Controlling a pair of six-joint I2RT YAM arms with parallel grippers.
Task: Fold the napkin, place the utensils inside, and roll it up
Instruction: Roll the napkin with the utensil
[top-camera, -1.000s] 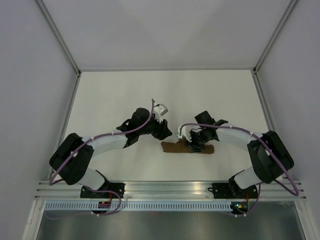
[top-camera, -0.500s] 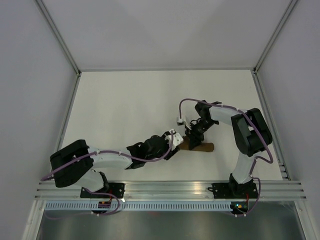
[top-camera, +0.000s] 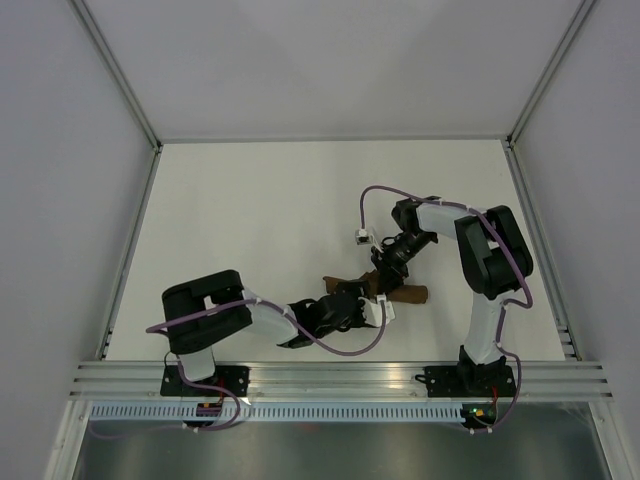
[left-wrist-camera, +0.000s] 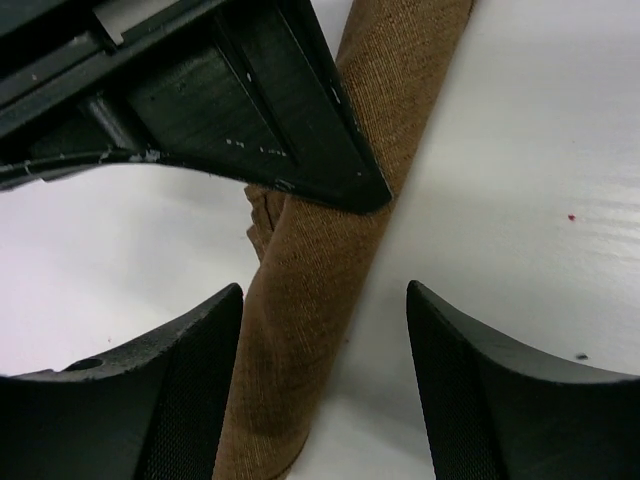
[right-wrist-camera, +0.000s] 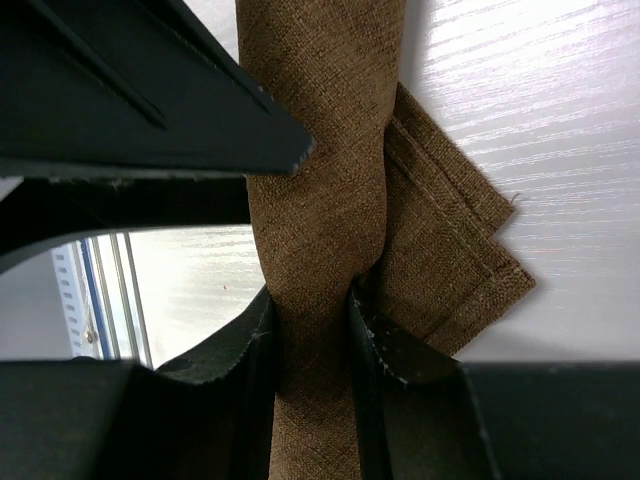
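Observation:
The napkin (top-camera: 410, 294) is a dark brown cloth rolled into a slim tube, lying on the white table right of centre. My right gripper (right-wrist-camera: 312, 335) is shut on the roll (right-wrist-camera: 320, 200), its fingers (right-wrist-camera: 400, 365) pinching it tight. A loose corner flap (right-wrist-camera: 455, 260) sticks out beside them. My left gripper (left-wrist-camera: 322, 385) is open and straddles the roll's end (left-wrist-camera: 300, 320). The cloth lies against its left finger (left-wrist-camera: 180, 400), with a gap to the other. In the top view, the left gripper (top-camera: 358, 299) is at the roll's near left and the right gripper (top-camera: 384, 274) just behind it. The utensils are hidden.
The right gripper's black body (left-wrist-camera: 250, 100) hangs close above the roll in the left wrist view. White walls with metal frame posts (top-camera: 130, 110) enclose the table on three sides. An aluminium rail (top-camera: 330, 375) carrying both arm bases runs along the near edge.
My left arm has swung down from behind the roll's left end to its near side, and its jaws have widened. My right arm has leaned forward while keeping its grip on the roll.

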